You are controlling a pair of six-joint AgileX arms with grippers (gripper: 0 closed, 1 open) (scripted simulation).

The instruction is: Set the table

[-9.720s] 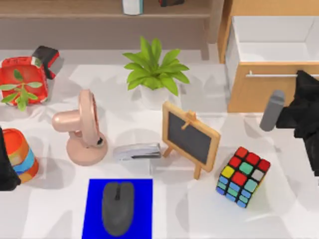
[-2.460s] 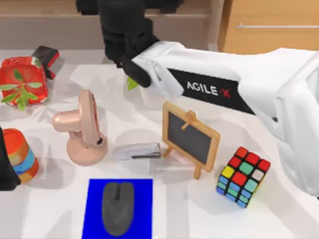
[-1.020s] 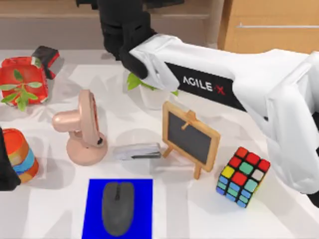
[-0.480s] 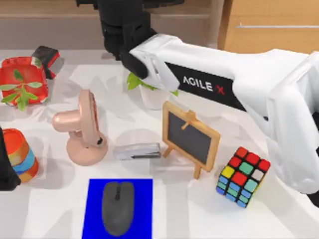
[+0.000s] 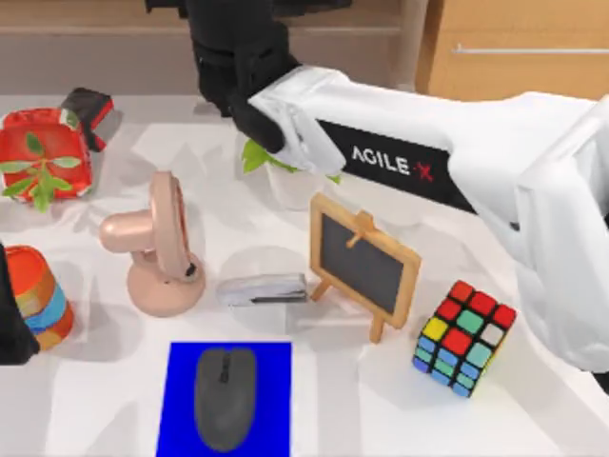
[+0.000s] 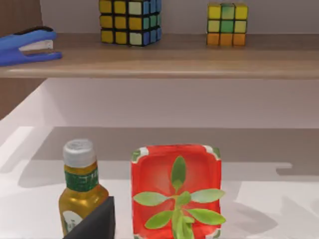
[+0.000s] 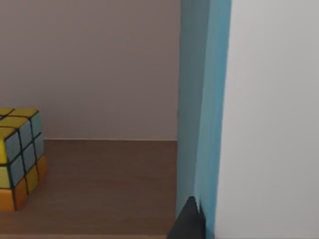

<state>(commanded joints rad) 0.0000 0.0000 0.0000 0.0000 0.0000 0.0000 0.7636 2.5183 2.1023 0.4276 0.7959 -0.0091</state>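
Note:
The table (image 5: 381,419) is a wide white top crowded with small objects. My right arm stretches from the right side across the potted plant (image 5: 285,162) to the wooden shelf (image 5: 114,19) at the back. Its black right gripper (image 5: 233,57) hangs over the shelf's middle. In the right wrist view a tall blue-and-white object (image 7: 209,99) stands very close on that shelf, and a Rubik's cube (image 7: 17,154) sits farther off. My left arm (image 5: 11,324) stays parked at the table's left edge.
On the table are a pink fan (image 5: 157,248), a grey stapler (image 5: 262,288), a small chalkboard (image 5: 363,262), a Rubik's cube (image 5: 463,335), a mouse (image 5: 225,395) on a blue mat (image 5: 181,381), a red planter (image 5: 43,157) and a striped cup (image 5: 38,295). The wooden drawer cabinet (image 5: 514,52) is shut.
The drawer, open at first, is now shut. My right arm left it and reached across to the back shelf. Over the last second it has barely shifted. The left arm stays still.

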